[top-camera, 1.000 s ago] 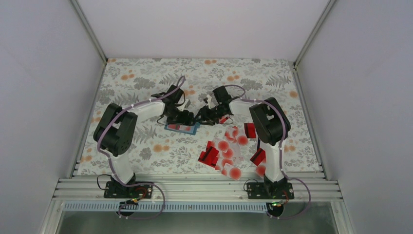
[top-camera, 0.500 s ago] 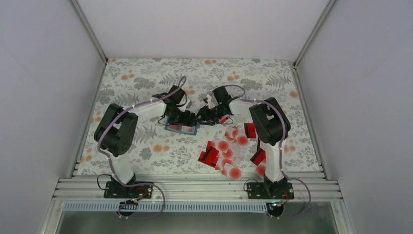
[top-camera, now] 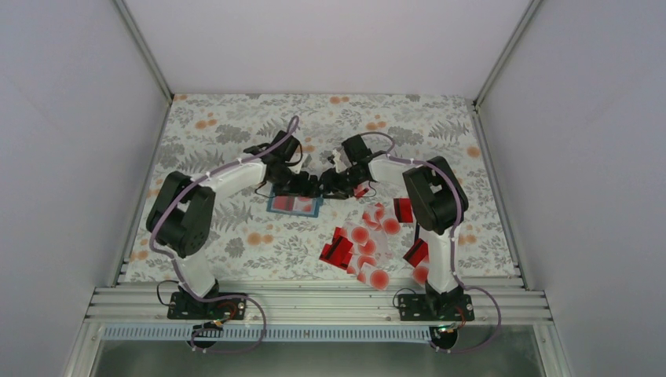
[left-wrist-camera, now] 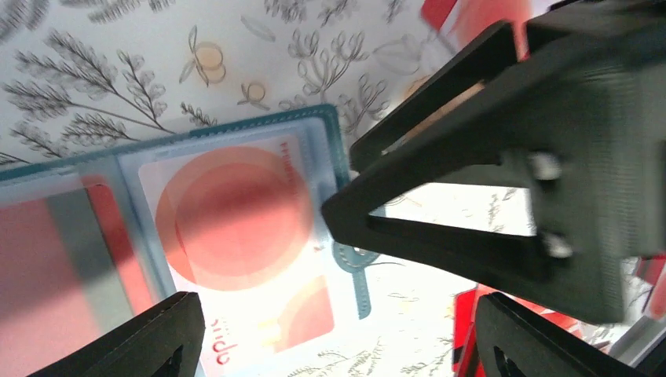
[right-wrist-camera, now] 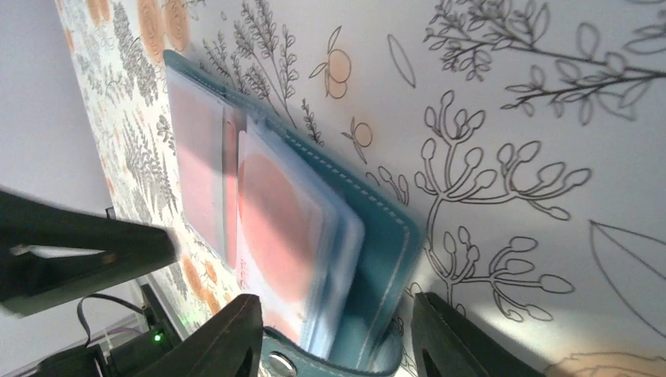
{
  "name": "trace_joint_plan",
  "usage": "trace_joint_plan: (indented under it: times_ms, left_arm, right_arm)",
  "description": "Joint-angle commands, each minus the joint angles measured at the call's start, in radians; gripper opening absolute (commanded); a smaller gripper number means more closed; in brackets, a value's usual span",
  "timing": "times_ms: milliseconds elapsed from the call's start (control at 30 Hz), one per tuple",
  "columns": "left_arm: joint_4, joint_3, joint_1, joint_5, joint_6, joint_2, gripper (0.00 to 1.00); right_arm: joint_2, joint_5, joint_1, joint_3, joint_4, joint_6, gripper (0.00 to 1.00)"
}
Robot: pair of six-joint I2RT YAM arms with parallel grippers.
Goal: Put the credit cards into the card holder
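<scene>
The teal card holder (top-camera: pixel 294 205) lies open on the cloth, a red card (left-wrist-camera: pixel 47 267) in its left pocket and a pale red-dot card (left-wrist-camera: pixel 236 224) on its right half. My left gripper (left-wrist-camera: pixel 338 345) hovers open over that right half, touching nothing. My right gripper (right-wrist-camera: pixel 334 342) is open too. Its fingers (right-wrist-camera: pixel 216 338) straddle the holder's (right-wrist-camera: pixel 377 259) right end and snap tab (right-wrist-camera: pixel 279 363), along with the edge of the stack of sleeves. In the top view both grippers (top-camera: pixel 302 186) (top-camera: pixel 328 187) meet over the holder's far right corner. Loose credit cards (top-camera: pixel 365 243) lie scattered right of centre.
Several red cards (top-camera: pixel 338 250) sit at the pile's left, others (top-camera: pixel 403 210) (top-camera: pixel 416 253) near the right arm. The right gripper's black body (left-wrist-camera: pixel 503 181) fills the right of the left wrist view. White walls enclose the flowered cloth (top-camera: pixel 228 118).
The left arm has shifted up, uncovering more of the holder. The right jaws have parted slightly. The pile of cards has not moved.
</scene>
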State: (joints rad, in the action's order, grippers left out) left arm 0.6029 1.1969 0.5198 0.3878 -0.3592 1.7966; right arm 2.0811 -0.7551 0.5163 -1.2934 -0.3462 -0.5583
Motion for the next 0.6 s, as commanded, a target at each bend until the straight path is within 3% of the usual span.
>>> trace_joint_plan:
  times_ms: [0, 367, 567]
  left_arm:
    - [0.055, 0.043, 0.005, -0.073, -0.001, -0.103, 0.88]
    - [0.080, -0.037, -0.075, -0.075, 0.108, -0.184, 0.88]
    - [0.029, -0.104, -0.131, -0.038, 0.112, -0.200, 0.80]
  right_arm:
    - [-0.038, 0.071, 0.006, -0.047, -0.097, 0.069, 0.51]
    - [-0.141, 0.117, 0.006, -0.121, -0.210, 0.105, 0.60]
    - [-0.224, 0.016, 0.032, -0.083, -0.170, 0.036, 0.62]
